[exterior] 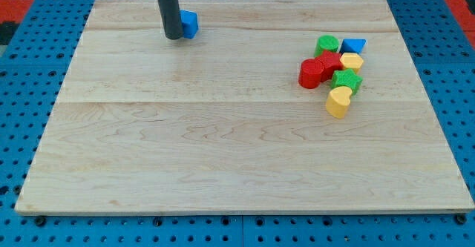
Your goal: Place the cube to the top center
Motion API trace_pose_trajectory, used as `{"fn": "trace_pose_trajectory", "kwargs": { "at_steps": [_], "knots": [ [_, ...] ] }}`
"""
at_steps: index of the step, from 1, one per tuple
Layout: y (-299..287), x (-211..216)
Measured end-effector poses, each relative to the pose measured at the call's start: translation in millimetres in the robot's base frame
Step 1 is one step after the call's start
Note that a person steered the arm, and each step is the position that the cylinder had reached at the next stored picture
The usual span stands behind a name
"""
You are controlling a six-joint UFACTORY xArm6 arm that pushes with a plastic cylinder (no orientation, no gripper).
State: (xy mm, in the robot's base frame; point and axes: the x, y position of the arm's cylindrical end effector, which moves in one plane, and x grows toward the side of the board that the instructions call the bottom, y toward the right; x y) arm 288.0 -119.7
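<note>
Right then: pressed my tip (pixel 174 36) against blue cube (pixel 190 24) from view's left; top center lay rightward; no gripper fitted.

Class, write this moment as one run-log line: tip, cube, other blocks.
my tip: touching blue cube's left side | blue cube: upper left of board, not yet top center | other blocks: clustered at view's right, untouched
</note>
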Motion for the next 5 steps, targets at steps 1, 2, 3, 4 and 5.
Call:
{"fn": "trace_pose_trajectory", "kwargs": {
  "at_steps": [1, 2, 3, 4, 5],
  "knots": [
    [-0.3, -14.7],
    [-21.5, -16.3],
    [9.8, -25.8],
    [52.5, -30.8],
    [89.0, -37.6]
  ]
}}
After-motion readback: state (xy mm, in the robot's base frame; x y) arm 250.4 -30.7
